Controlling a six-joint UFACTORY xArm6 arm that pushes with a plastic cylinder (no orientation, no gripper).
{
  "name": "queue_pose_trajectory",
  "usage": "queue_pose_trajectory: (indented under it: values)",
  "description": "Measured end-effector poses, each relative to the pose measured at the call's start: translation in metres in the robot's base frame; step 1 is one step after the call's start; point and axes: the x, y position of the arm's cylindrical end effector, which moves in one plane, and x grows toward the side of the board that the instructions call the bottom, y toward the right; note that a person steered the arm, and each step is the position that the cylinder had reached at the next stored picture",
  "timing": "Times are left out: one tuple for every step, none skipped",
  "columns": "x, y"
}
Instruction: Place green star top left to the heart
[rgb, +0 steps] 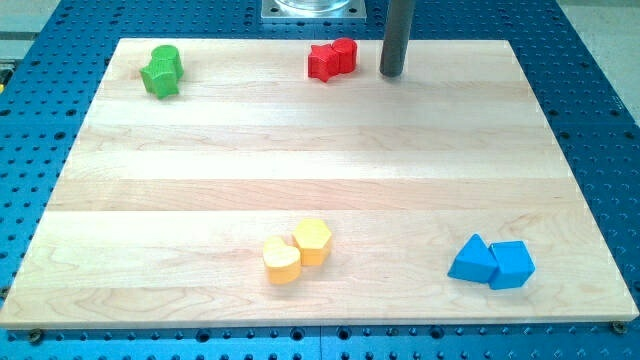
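The green star (158, 80) lies near the board's top left corner, touching a second green block (167, 58) just above it. The yellow heart (281, 261) sits low in the middle of the board, touching a yellow hexagon (312, 241) at its upper right. My tip (392, 74) rests on the board near the top edge, right of centre. It is far to the right of the green star and far above the heart, touching neither.
Two red blocks (331, 59) sit together just left of my tip, with a small gap between them and the rod. A blue triangle (471, 260) and a blue cube (512, 264) touch at the bottom right. The wooden board (320, 160) lies on a blue perforated table.
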Motion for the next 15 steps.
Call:
queue_pose_trajectory:
  values:
    - [0.01,0.002]
    - [0.018,0.011]
    - [0.023,0.013]
    - [0.033,0.013]
    - [0.049,0.025]
    - [0.051,0.037]
    - [0.04,0.041]
    - [0.026,0.044]
    - [0.043,0.027]
    - [0.077,-0.067]
    - [0.117,-0.177]
    - [0.097,-0.251]
    - [0.075,-0.315]
    - [0.086,-0.353]
    - [0.064,-0.381]
